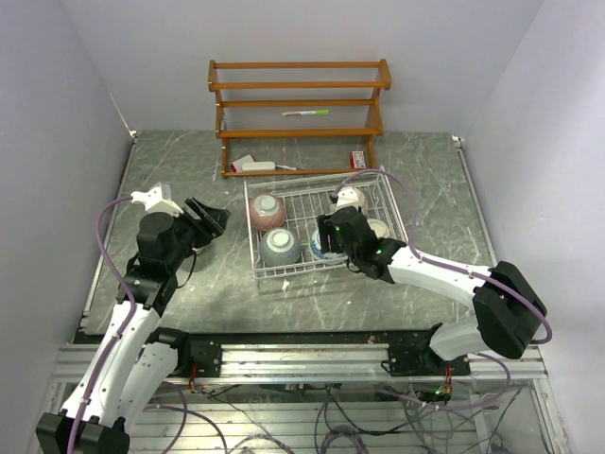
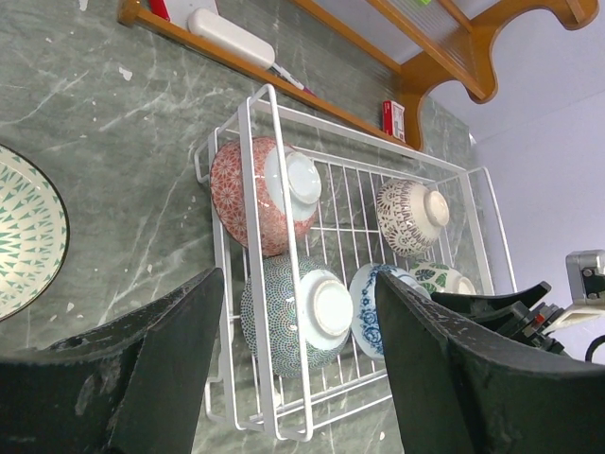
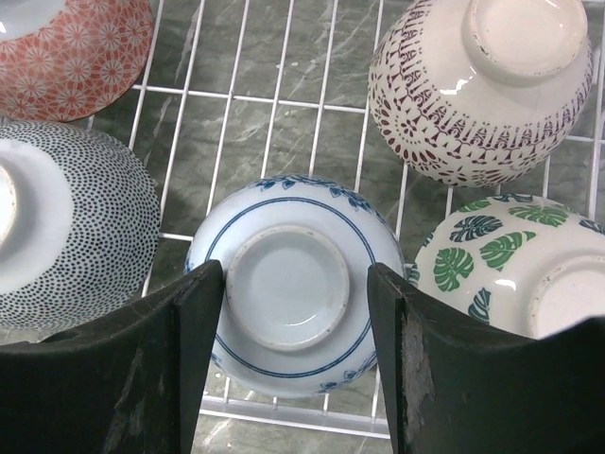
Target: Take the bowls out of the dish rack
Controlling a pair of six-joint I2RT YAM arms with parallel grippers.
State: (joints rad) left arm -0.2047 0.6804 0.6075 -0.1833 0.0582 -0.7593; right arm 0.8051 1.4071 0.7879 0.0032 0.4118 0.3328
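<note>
The white wire dish rack (image 1: 380, 189) stands mid-table and holds five bowls, all upside down: pink (image 1: 267, 210), grey-teal (image 1: 281, 246), cream with maroon pattern (image 1: 350, 199), green-leaf (image 1: 380, 229) and blue-and-white (image 3: 288, 293). My right gripper (image 3: 293, 312) is open over the blue-and-white bowl, its fingers on either side of the foot ring; in the top view it (image 1: 331, 238) covers most of that bowl. My left gripper (image 1: 210, 219) is open and empty, left of the rack (image 2: 248, 189). A sixth bowl (image 2: 24, 232), green-and-white, sits upright on the table below the left wrist.
A brown wooden three-tier shelf (image 1: 298, 113) stands behind the rack with a green pen (image 1: 304, 113), a white object (image 1: 253, 165) and a small red box (image 1: 357, 159). Walls close the table on the left, right and back.
</note>
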